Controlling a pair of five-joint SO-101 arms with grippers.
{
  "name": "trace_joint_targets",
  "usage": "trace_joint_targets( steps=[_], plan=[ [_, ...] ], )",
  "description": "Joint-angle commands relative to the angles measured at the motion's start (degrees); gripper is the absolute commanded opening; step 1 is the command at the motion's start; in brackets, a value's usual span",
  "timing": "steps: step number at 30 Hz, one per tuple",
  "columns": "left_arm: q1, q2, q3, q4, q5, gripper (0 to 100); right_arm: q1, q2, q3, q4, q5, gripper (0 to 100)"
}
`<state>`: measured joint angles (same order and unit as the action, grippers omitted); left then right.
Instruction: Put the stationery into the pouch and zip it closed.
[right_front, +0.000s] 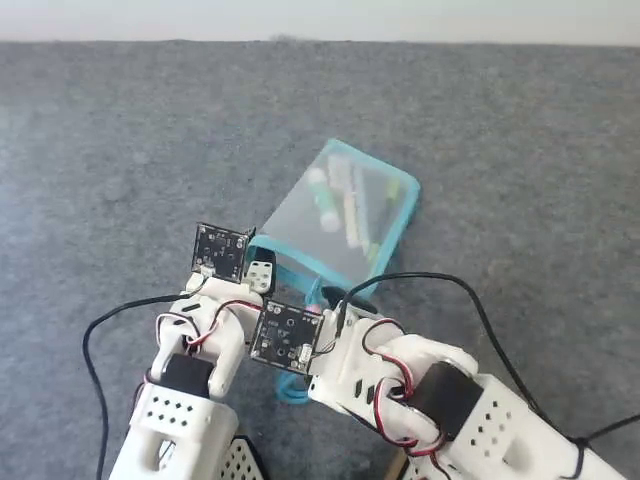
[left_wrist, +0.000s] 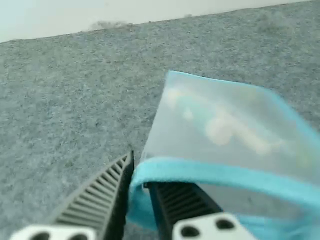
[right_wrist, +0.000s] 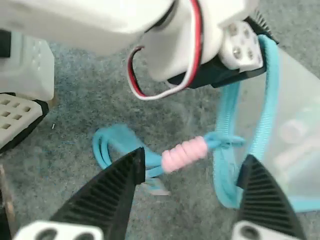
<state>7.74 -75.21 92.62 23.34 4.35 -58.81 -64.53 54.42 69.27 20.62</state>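
Note:
A translucent pouch (right_front: 345, 215) with teal trim lies at the middle of the grey mat, holding several pens and markers (right_front: 348, 208). My left gripper (left_wrist: 140, 172) is shut on the pouch's teal rim (left_wrist: 210, 172) at its near left corner, also seen in the high view (right_front: 258, 268). My right gripper (right_wrist: 192, 160) is open, its jaws standing on either side of the pink zipper pull (right_wrist: 184, 152), which hangs on a teal cord (right_wrist: 112, 145). In the high view my right gripper (right_front: 330, 300) sits at the pouch's near edge, mostly hidden under its wrist.
Grey felt-like mat (right_front: 120, 140) covers the table, with a pale wall (right_front: 320, 18) behind. Black cables (right_front: 95, 350) trail beside both arms. The left arm's white body (right_wrist: 165, 30) is close beside the right gripper. The teal cord loop (right_front: 290, 388) lies between the arms.

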Motion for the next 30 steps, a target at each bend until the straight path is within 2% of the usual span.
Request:
trace_joint_targets(
  steps=[1,5,9,14,21,30],
  plan=[
    [0.1,-0.6,-2.0,0.2,-0.3,1,-0.9,-2.2,-0.9,-1.4,0.8,31.4],
    [0.1,-0.6,-2.0,0.2,-0.4,1,0.2,-2.1,-0.7,-2.6,1.1,31.4],
    [0.1,-0.6,-2.0,0.3,-0.4,1,9.1,-1.9,0.9,-2.3,1.6,31.4],
    [0.1,-0.6,-2.0,0.3,-0.4,1,18.8,-2.2,5.8,-0.7,9.9,31.4],
    [0.1,-0.6,-2.0,0.3,-0.4,1,20.1,-1.6,10.8,-9.1,10.4,31.4],
    [0.1,-0.6,-1.9,0.3,-0.4,1,20.1,-1.5,10.8,-13.8,10.8,31.6]
  ],
)
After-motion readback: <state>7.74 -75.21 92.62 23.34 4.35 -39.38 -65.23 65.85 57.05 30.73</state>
